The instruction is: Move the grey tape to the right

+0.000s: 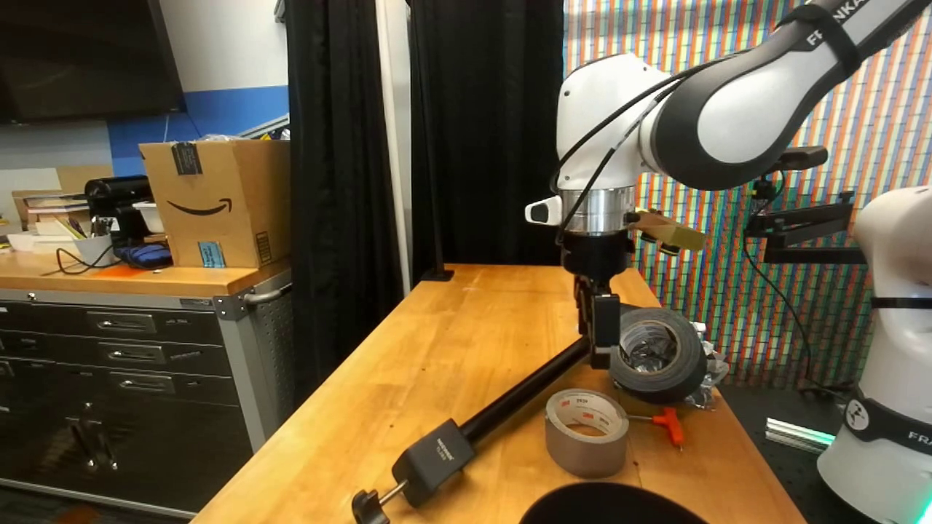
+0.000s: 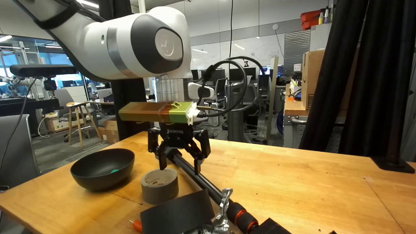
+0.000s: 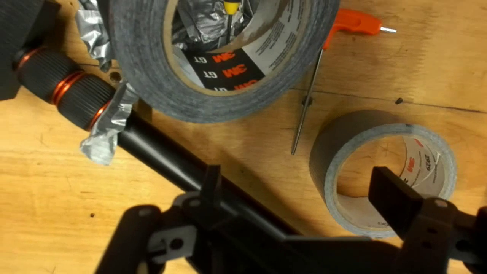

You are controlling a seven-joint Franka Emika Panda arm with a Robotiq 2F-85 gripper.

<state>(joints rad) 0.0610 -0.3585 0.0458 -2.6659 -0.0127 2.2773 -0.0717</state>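
Observation:
The grey tape roll (image 1: 586, 453) lies flat on the wooden table, its hole facing up and its pale core showing. It also shows in an exterior view (image 2: 162, 194) and at the right of the wrist view (image 3: 330, 148). My gripper (image 2: 179, 167) is open and empty, pointing down above the long black bar and beside the tape. In the wrist view, one finger of the gripper (image 3: 296, 177) overlaps the tape's hole and the other overlaps the bar. In an exterior view the gripper (image 1: 601, 356) hangs behind the tape. Whether a fingertip touches the tape cannot be told.
The long black bar (image 1: 520, 393) lies diagonally beside the tape. A larger dark tape roll (image 1: 688, 371) leans with crumpled foil (image 3: 102, 140) by it. An orange-handled hex key (image 3: 354, 23) lies near both rolls. A black bowl (image 2: 100, 172) stands beside the grey tape.

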